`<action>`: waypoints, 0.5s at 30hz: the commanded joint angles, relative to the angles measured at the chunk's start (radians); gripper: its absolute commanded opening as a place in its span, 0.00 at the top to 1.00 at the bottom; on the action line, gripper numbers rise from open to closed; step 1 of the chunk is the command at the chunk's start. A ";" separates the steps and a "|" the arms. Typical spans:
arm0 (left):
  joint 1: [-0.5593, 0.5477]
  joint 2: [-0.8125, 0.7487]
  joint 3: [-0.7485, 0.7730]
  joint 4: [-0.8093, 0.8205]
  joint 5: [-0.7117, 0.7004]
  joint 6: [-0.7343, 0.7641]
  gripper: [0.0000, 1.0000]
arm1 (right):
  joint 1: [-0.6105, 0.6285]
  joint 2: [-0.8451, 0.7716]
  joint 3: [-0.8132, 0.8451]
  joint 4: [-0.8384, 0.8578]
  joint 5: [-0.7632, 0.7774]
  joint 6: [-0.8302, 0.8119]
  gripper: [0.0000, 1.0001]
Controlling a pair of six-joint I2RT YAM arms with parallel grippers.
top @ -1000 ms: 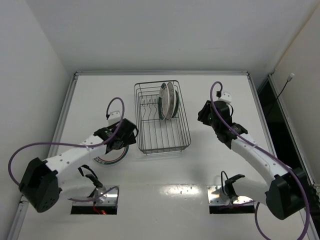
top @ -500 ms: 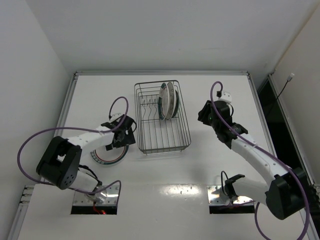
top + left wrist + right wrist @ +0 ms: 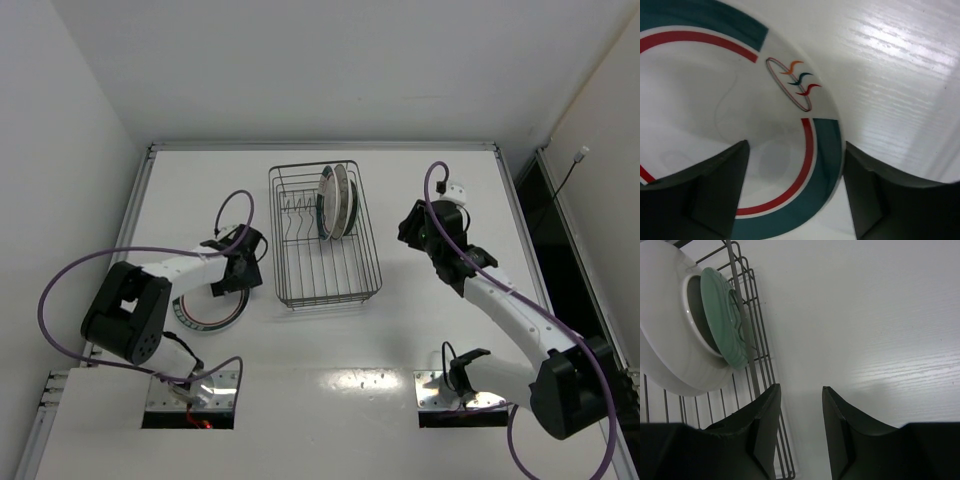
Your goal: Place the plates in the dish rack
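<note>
A white plate with teal and red rim bands (image 3: pixel 715 100) lies flat on the table at the left (image 3: pixel 205 312). My left gripper (image 3: pixel 795 145) is low over its right edge, open, with the banded rim between the fingers and neither finger visibly touching it. In the top view that gripper (image 3: pixel 232 283) sits over the plate's upper right rim, left of the dish rack (image 3: pixel 325 285). Other plates (image 3: pixel 335 200) stand upright in the rack; a white one (image 3: pixel 665 315) and a small teal one (image 3: pixel 722 325) show in the right wrist view. My right gripper (image 3: pixel 800 390) is open and empty beside the rack's right wall (image 3: pixel 742 315).
The rack's near half holds nothing. Purple cables loop above both arms (image 3: pixel 235 205). A raised rail (image 3: pixel 135 210) borders the table on the left, and the arm mounts (image 3: pixel 190 400) sit at the near edge.
The left arm has folded in toward its base while its gripper stayed at the plate's right rim, and its jaws have narrowed. The right arm has barely moved.
</note>
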 commanded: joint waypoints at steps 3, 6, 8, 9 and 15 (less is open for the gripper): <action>0.021 0.079 -0.003 -0.038 -0.078 -0.013 0.47 | -0.005 -0.006 0.007 0.034 -0.003 0.002 0.65; 0.021 0.120 -0.003 -0.026 -0.088 -0.034 0.53 | -0.014 -0.015 0.007 0.034 -0.003 0.002 0.65; 0.021 0.146 0.008 -0.025 -0.100 -0.034 0.75 | -0.014 -0.015 0.007 0.034 -0.003 0.002 0.65; 0.021 0.156 0.019 -0.025 -0.100 -0.034 0.85 | -0.014 -0.015 0.007 0.034 -0.003 0.002 0.65; 0.021 0.165 0.028 -0.025 -0.100 -0.023 1.00 | -0.014 -0.015 0.007 0.034 -0.003 0.002 0.65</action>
